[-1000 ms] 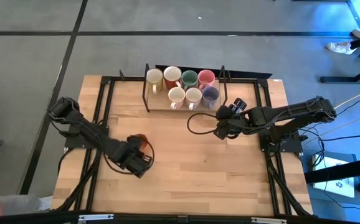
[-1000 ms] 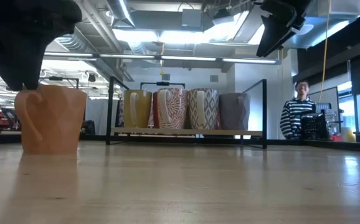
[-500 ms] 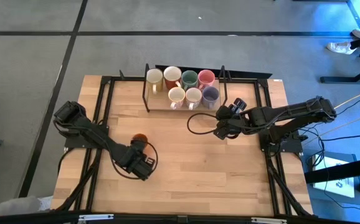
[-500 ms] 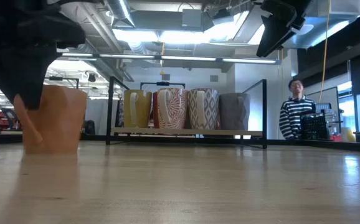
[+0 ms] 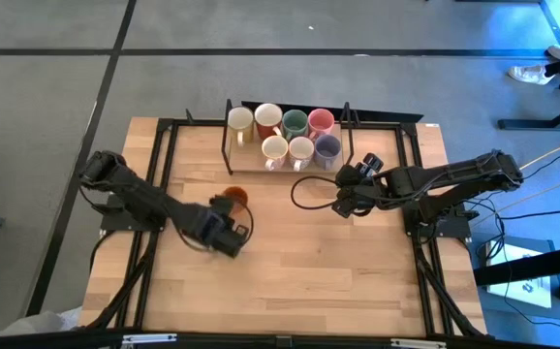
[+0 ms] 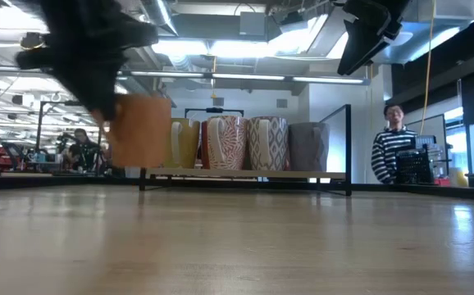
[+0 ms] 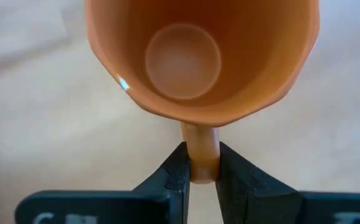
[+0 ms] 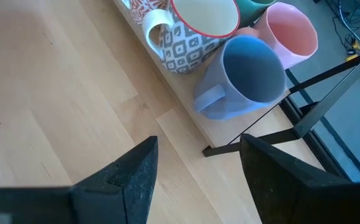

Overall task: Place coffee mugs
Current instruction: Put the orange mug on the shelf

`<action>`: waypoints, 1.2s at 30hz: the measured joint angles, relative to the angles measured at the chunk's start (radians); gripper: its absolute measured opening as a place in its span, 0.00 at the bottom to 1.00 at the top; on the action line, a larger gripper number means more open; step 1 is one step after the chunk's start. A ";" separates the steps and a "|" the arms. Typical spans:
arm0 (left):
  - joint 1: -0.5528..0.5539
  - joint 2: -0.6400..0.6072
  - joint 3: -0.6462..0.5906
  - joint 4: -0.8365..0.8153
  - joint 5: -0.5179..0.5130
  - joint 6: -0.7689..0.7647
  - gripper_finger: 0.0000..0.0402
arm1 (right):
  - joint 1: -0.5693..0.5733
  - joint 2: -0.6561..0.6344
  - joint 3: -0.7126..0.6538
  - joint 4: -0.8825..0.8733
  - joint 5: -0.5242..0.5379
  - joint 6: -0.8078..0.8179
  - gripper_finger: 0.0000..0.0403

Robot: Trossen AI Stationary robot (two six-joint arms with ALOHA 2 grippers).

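An orange coffee mug (image 5: 233, 197) hangs a little above the table left of the middle, blurred in the low view (image 6: 141, 131). My left gripper (image 7: 200, 171) is shut on its handle, on the mug's near side (image 5: 226, 215). Several other coffee mugs (image 5: 285, 134) stand upright in two rows on a wire-framed rack (image 5: 251, 167) at the far edge. The purple-grey one (image 8: 248, 74) and a pink one (image 8: 289, 34) are nearest my right gripper (image 8: 195, 168). That gripper is open and hovers right of the rack (image 5: 342, 206). My left gripper pinches the orange mug's side handle (image 7: 200, 155) between its two fingers. The fingers slant down at it from the table's near side. The mug is lifted clear of the table, about upright, its open mouth (image 7: 183, 59) facing up.
A black cable loop (image 5: 309, 189) on my right arm sticks out over the wood between the two arms. Black frame rails (image 5: 164, 145) run along the table's edges. Bare wood (image 5: 309, 262) stretches across the near half. Beyond the table a person (image 6: 389, 152) stands in the room.
My left gripper has swung toward the table's far edge and right, toward the rack. The orange mug stood on the table a moment ago. It is now lifted clear and has come along with the gripper.
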 joint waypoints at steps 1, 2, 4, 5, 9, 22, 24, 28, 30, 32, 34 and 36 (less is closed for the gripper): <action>0.023 -0.014 0.000 0.004 -0.019 0.028 0.11 | 0.000 0.000 0.000 0.000 0.001 0.000 0.53; 0.049 -0.025 0.000 0.009 -0.042 0.065 0.11 | 0.000 0.000 0.000 0.000 0.004 0.000 0.53; 0.107 -0.036 0.000 0.034 -0.084 0.140 0.11 | 0.000 0.000 0.000 -0.001 0.012 0.000 0.53; 0.139 -0.036 0.000 0.055 -0.094 0.186 0.11 | 0.000 0.000 0.000 -0.001 0.013 0.000 0.53; 0.249 -0.035 0.000 0.147 -0.097 0.351 0.11 | 0.000 0.000 0.000 -0.001 0.016 0.001 0.53; 0.464 -0.035 0.000 0.280 -0.077 0.532 0.11 | 0.000 0.000 0.000 -0.005 0.011 0.030 0.53; 0.483 -0.035 0.000 0.279 -0.076 0.545 0.11 | 0.000 0.000 0.000 -0.005 0.011 0.030 0.53; 0.504 -0.035 0.000 0.277 -0.057 0.548 0.11 | 0.000 0.000 0.000 -0.004 0.011 0.031 0.53; 0.516 -0.035 0.000 0.277 -0.029 0.552 0.11 | 0.000 0.000 0.000 -0.002 0.011 0.031 0.53; 0.527 -0.035 0.000 0.277 -0.011 0.565 0.11 | 0.000 0.000 0.000 -0.001 0.011 0.035 0.53; 0.534 -0.035 0.000 0.277 -0.006 0.575 0.11 | 0.000 0.000 0.000 -0.001 0.011 0.035 0.53; 0.541 -0.035 0.000 0.277 0.000 0.576 0.11 | 0.000 0.000 0.000 -0.001 0.011 0.035 0.53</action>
